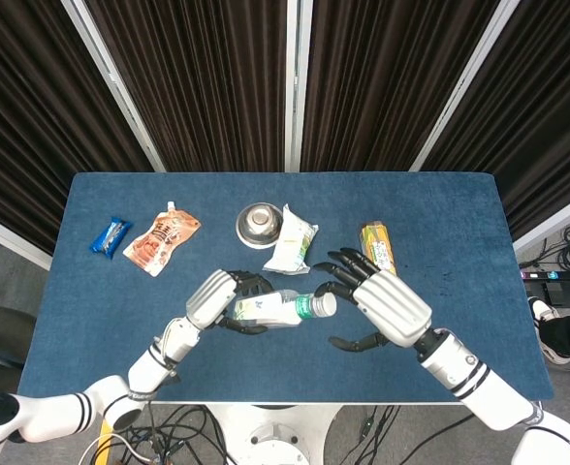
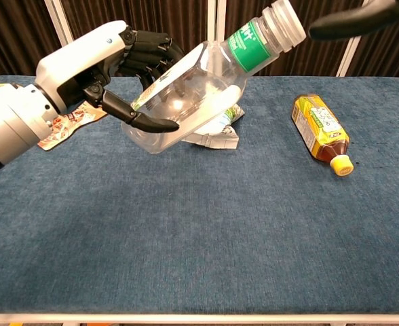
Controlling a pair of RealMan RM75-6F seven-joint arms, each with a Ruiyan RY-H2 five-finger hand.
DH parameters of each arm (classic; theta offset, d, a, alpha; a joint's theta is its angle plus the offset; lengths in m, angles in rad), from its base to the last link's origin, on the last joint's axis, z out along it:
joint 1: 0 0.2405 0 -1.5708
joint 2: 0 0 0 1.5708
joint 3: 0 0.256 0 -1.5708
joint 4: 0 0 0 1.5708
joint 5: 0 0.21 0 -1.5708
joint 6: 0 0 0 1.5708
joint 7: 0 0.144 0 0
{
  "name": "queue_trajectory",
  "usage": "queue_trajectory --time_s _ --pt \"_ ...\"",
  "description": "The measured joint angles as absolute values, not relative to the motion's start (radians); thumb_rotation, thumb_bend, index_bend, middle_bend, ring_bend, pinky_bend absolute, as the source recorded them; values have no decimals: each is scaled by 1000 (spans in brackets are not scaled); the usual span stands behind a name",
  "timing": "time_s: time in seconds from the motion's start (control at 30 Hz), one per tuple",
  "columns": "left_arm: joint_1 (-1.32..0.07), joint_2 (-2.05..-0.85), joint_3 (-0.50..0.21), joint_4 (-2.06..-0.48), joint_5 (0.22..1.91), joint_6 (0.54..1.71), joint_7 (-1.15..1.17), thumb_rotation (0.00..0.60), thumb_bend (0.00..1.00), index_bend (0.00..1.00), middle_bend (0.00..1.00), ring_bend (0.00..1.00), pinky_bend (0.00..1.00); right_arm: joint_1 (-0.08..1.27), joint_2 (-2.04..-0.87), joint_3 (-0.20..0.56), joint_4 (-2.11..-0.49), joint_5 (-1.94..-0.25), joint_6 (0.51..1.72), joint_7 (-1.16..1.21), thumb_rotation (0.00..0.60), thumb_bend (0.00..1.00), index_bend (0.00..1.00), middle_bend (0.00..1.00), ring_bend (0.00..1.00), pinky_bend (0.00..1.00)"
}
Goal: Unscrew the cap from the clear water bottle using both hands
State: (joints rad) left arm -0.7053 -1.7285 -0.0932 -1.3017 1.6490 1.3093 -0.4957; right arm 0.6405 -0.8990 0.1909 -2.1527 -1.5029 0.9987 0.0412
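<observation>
Gripping the clear water bottle (image 1: 270, 307) around its body, the left hand (image 1: 214, 298) has its fingers wrapped over the far side and its thumb under the near side; the chest view shows the bottle lifted off the table (image 1: 459, 223) and tilted, cap end raised and pointing away from the palm toward the right hand. The cap (image 2: 285, 20) is on the neck, just past the green label band.

The right hand (image 1: 387, 305) sits just beyond the cap, fingers spread apart and holding nothing. From the head view its fingertips (image 1: 326, 284) lie right beside the cap; whether they touch it cannot be told. The chest view catches only one dark finger of this hand along the top edge, close beside the cap.

Beyond the right hand's fingers: a yellow drink bottle (image 1: 378, 243) lying on its side, cap toward the near edge. Beyond the left hand: a white-green packet (image 1: 293, 239) and a metal bowl (image 1: 260, 224) just beside it. Further out past the left hand: a brown spouted pouch (image 1: 161, 240) and a blue snack bar (image 1: 110, 234).
</observation>
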Motion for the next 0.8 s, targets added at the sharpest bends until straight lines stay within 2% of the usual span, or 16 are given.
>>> queue_trajectory --time_s 0.37,0.8 --pt "-705 -1724 -94 -1312 1650 1317 -492 600 320 613 584 511 595 637 -904 186 -2129 -1463 992 35 471 135 325 124 0 0" --pt "-708 -1727 -97 -1311 1640 1306 -490 600 320 613 584 512 595 632 -894 172 -2140 -1497 991 42 470 136 325 126 0 0"
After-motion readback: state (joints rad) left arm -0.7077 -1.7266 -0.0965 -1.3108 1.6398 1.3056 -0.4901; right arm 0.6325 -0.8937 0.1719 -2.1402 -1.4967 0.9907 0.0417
